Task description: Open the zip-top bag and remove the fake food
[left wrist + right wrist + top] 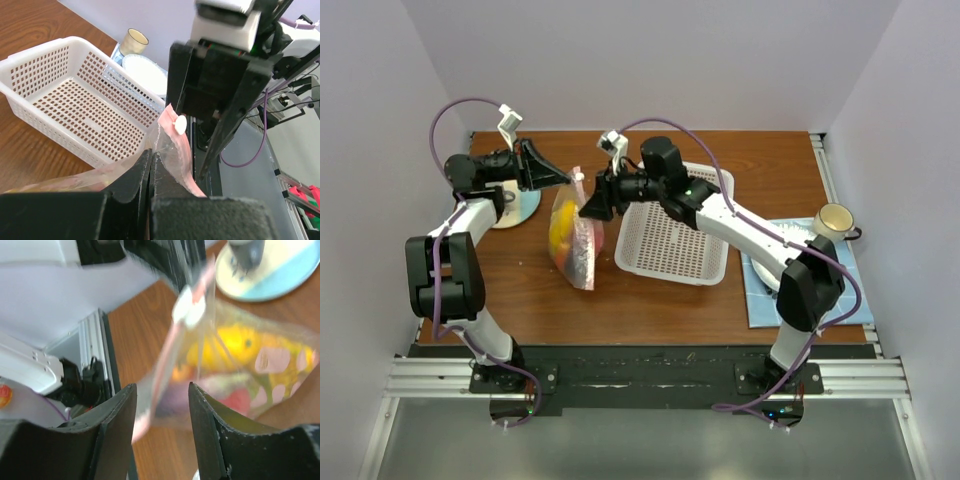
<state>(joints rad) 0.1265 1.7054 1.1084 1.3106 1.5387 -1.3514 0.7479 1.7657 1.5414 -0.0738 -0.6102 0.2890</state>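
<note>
The left tool [150, 160] is clenched on the bag's [576, 245] top edge; the right tool [161, 395], spread, straddles that edge opposite. Bag hangs below both, seemingly unopened; food [235, 347] inside, none removed

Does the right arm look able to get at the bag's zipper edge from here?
Probably yes: the right gripper is open with the pink edge of the zip-top bag between its fingers; the left gripper pinches the bag.

clear glossy plastic zip-top bag [576, 245], perforated plastic basket [670, 240], wood-grain table [660, 305].
</note>
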